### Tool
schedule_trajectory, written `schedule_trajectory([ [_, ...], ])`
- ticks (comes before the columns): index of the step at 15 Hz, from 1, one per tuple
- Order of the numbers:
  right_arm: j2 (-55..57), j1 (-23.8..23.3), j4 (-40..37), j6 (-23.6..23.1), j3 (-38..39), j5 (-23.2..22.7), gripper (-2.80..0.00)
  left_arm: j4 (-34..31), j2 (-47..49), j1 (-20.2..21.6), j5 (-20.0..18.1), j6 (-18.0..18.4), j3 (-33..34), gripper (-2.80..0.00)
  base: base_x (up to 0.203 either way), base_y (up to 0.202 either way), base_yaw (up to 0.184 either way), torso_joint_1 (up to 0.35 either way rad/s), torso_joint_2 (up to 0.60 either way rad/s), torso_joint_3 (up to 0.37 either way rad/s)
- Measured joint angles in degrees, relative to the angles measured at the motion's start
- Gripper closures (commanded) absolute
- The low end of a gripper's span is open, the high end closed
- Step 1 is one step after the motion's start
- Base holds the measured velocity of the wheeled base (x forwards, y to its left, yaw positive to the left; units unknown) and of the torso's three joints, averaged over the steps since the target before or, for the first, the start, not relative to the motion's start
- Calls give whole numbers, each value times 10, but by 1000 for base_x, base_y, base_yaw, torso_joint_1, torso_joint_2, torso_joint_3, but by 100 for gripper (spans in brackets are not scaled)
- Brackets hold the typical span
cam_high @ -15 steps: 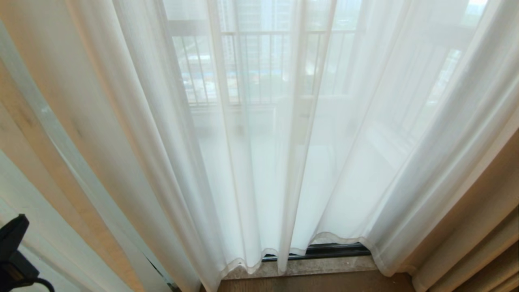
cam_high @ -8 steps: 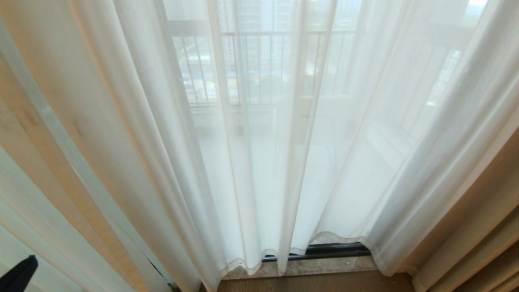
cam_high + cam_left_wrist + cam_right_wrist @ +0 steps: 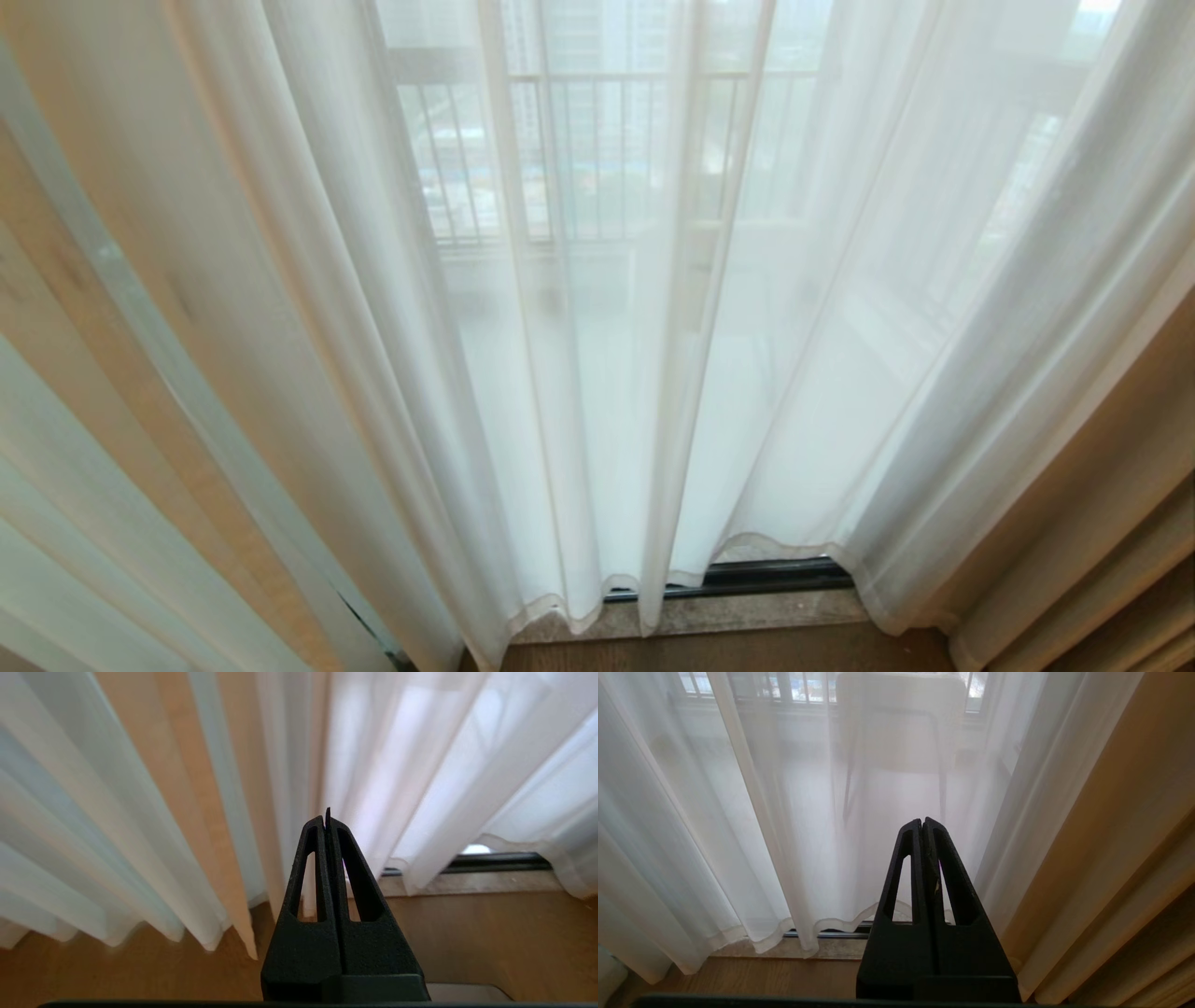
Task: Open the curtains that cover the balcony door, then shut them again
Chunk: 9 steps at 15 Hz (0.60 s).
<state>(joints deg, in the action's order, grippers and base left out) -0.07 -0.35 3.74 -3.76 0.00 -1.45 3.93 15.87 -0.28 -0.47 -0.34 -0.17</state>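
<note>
Sheer white curtains (image 3: pixel 597 373) hang drawn across the balcony door, falling in soft folds to the floor. Only the door's dark bottom track (image 3: pixel 747 577) shows under the hem; the glass sits behind the fabric. My left gripper (image 3: pixel 326 817) is shut and empty, low in front of the left folds of the curtains (image 3: pixel 411 788), apart from them. My right gripper (image 3: pixel 922 822) is also shut and empty, pointing at the curtains (image 3: pixel 784 812) near their right edge. Neither gripper shows in the head view.
Thick tan drapes hang at the right (image 3: pixel 1102 523) and tan fabric at the left (image 3: pixel 84 308). A stone sill (image 3: pixel 709 611) and wooden floor (image 3: pixel 747 653) lie below the hem. A balcony railing (image 3: pixel 579 159) and a stool (image 3: pixel 896 728) show through the sheer fabric.
My left gripper, seen at the head view's lower left a second ago, has dropped downward out of that view. The curtains and the right arm have not moved.
</note>
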Motion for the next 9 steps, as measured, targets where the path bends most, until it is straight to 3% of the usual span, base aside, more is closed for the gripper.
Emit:
schedule_trajectory([
  [2, 0, 0, 0, 0, 0, 0, 0, -33, -30, 9, -5, -4, 1, 0, 0, 0, 0, 0, 0, 0],
  [9, 0, 0, 0, 0, 0, 0, 0, -39, -146, 3, -2, -13, 1, 0, 0, 0, 0, 0, 0, 0],
])
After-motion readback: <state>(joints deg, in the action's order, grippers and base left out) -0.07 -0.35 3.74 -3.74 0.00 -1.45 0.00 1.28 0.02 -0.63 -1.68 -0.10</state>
